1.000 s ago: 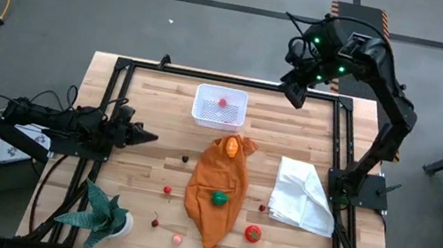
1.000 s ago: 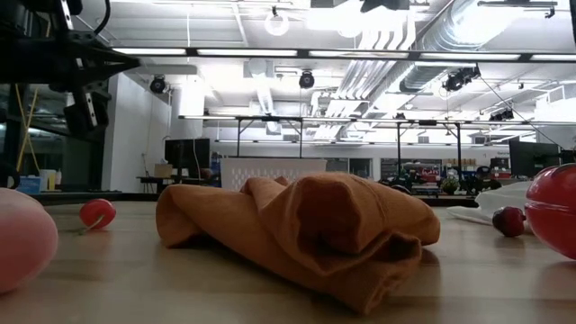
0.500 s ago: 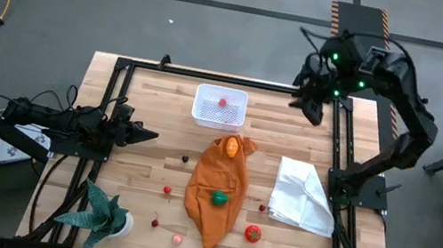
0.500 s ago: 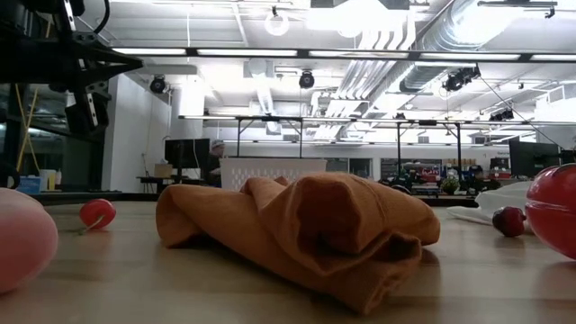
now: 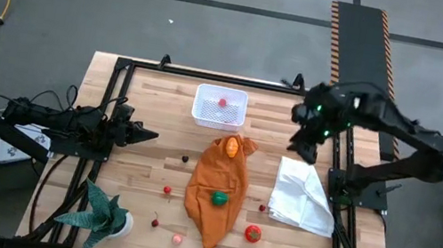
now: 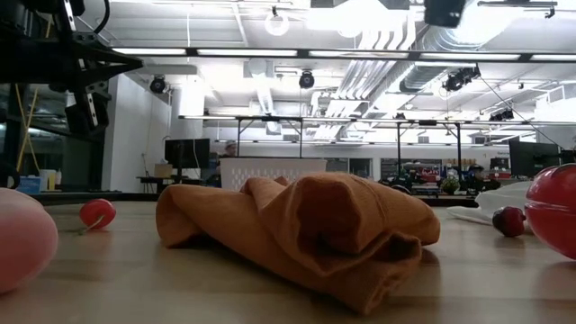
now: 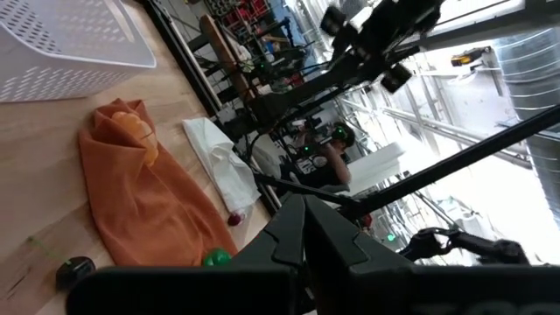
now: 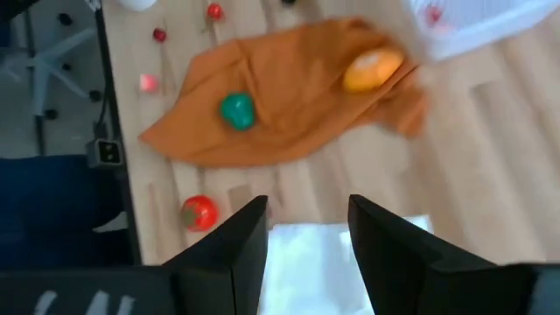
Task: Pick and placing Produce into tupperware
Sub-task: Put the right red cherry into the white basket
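While the right pincer [image 5: 302,147] hangs open and empty above the white cloth [image 5: 304,195], you are between picks; tupperware [image 5: 220,106] sits far-side on the bench [image 5: 161,109]; next, descend onto produce [image 5: 252,233].

Orange cloth [image 5: 218,187] crumpled at centre of wooden table [image 5: 160,114]; white cloth [image 5: 304,196] to its right; green potted plant [image 5: 103,212] at near-left corner.
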Tool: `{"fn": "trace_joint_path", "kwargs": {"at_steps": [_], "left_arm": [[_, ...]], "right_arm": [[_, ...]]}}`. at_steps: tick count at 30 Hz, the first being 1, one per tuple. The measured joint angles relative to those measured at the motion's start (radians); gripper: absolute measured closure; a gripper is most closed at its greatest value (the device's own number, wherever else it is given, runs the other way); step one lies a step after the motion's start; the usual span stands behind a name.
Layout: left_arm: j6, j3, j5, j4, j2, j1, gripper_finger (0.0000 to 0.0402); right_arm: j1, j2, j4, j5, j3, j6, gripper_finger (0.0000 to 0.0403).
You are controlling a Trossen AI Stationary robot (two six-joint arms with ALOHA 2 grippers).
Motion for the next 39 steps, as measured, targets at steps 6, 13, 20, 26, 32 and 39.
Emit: {"fn": "trace_joint_path", "kwargs": {"at_steps": [6,13,20,26,32,39], "left_arm": [[0.002,0.0,0.001,0.0,0.0,0.0,0.0401],[0.005,0.0,0.037,-0.004,0.0,0.0,0.0401],[0.005,0.0,0.107,-0.017,0.0,0.0,0.0401],[0.004,0.0,0.182,-0.029,0.0,0.0,0.0401],[0.004,0.0,0.22,-0.03,0.0,0.0,0.0401],[0.004,0.0,0.223,-0.028,0.0,0.0,0.0401]], "right_arm": [[0.126,-0.017,0.083,-0.014,-0.167,0.152,0.0254],[0.255,-0.017,0.266,-0.01,-0.259,0.346,0.0254],[0.341,0.0,0.334,0.113,-0.267,0.495,0.0254],[0.422,0.088,0.334,0.189,-0.267,0.581,0.0254],[0.496,0.226,0.254,0.255,-0.213,0.692,0.0254],[0.543,0.387,0.045,0.367,-0.01,0.79,0.0254]]}}
